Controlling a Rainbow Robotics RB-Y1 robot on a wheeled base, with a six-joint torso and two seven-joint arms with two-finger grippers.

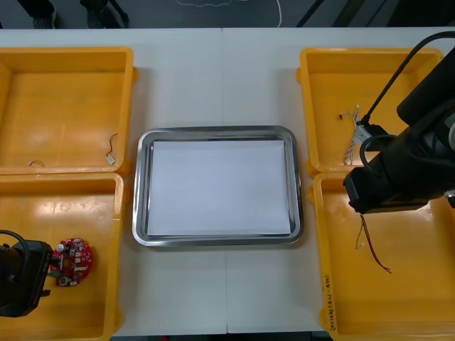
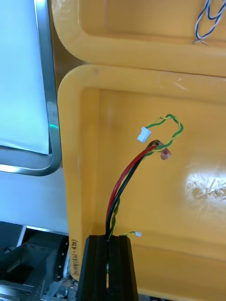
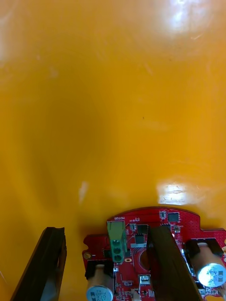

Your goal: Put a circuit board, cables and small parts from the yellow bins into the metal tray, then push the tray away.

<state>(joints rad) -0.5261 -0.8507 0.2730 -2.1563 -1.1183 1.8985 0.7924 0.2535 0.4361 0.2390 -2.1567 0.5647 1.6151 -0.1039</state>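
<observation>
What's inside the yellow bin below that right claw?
Red, black and green-yellow cables, pinched in the right claw. The arm hides part of the yellow bin.

tray (image 1: 141, 213): centre frame, open from above
table (image 1: 213, 78): narrow free strips beside tray
lower-right bin (image 1: 412, 284): right arm (image 1: 412, 163) overhangs; right gripper (image 2: 109, 241) clamped on cables (image 2: 123, 183) inside
lower-left bin (image 1: 106, 234): left gripper (image 3: 107, 230), spread, at circuit board (image 3: 141, 225)
</observation>
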